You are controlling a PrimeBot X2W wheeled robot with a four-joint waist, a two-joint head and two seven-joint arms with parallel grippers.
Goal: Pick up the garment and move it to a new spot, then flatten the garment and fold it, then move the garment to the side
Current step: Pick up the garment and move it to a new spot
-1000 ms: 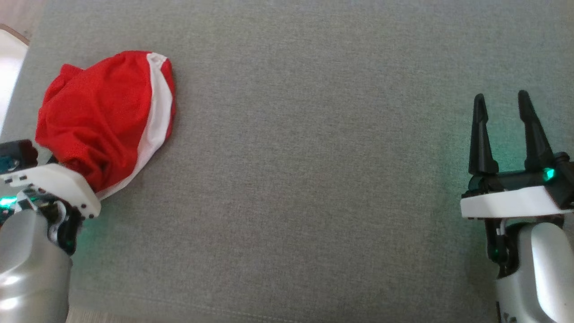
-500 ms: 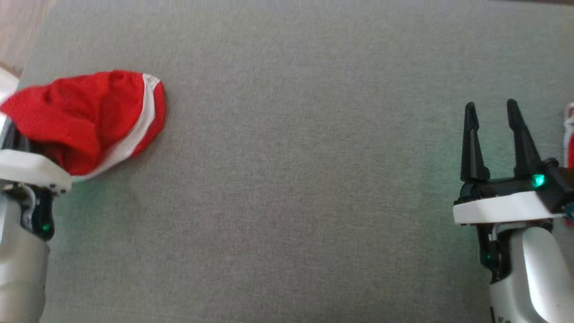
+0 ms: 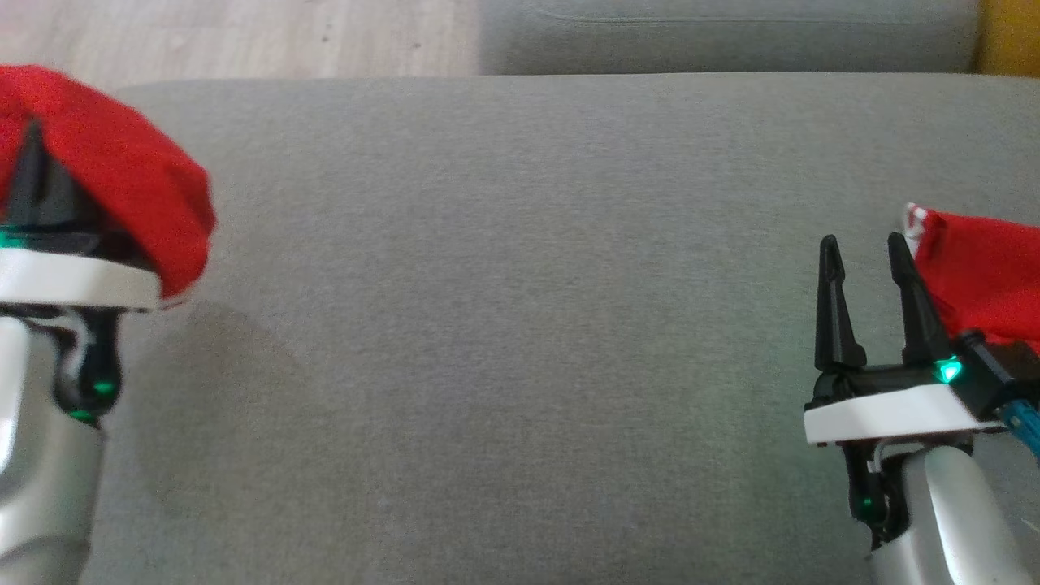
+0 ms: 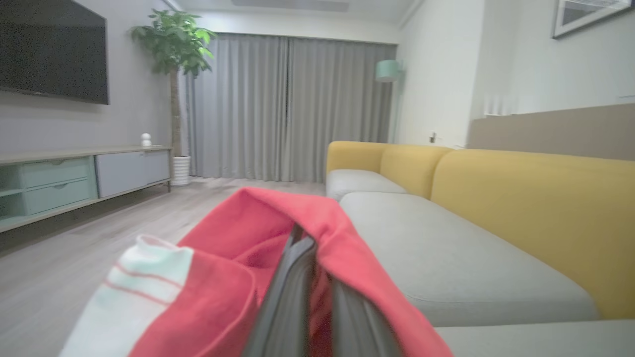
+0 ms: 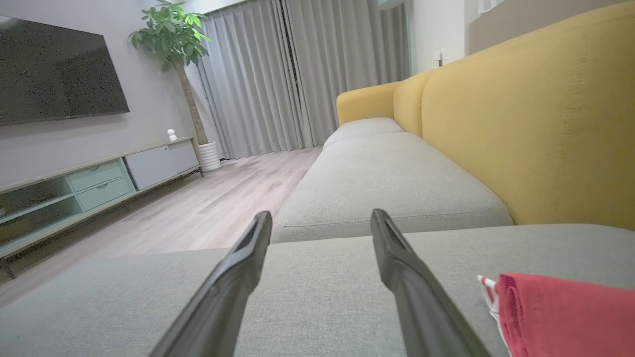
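The garment (image 3: pixel 130 175) is red mesh cloth with a white band (image 4: pixel 141 277). It hangs bunched over my left gripper (image 3: pixel 28 154) at the far left of the head view, above the grey cushion (image 3: pixel 504 325). In the left wrist view the two dark fingers (image 4: pixel 292 277) are pressed together, with red cloth draped over and around them. My right gripper (image 3: pixel 861 244) stands open low over the cushion at the right, with nothing between its fingers (image 5: pixel 238 267). Its jaws are wide apart in the right wrist view.
A second red cloth with a white edge (image 3: pixel 987 268) lies on the cushion just right of my right gripper, also seen as a red cloth (image 5: pixel 560 312). The yellow sofa back (image 5: pixel 536 119) runs along the right. Wooden floor (image 3: pixel 244 36) lies beyond the cushion's far edge.
My left gripper has shut on the red garment and raised it off the cushion. The head camera has tilted, bringing the floor and the second red cloth into view. The right gripper stays open.
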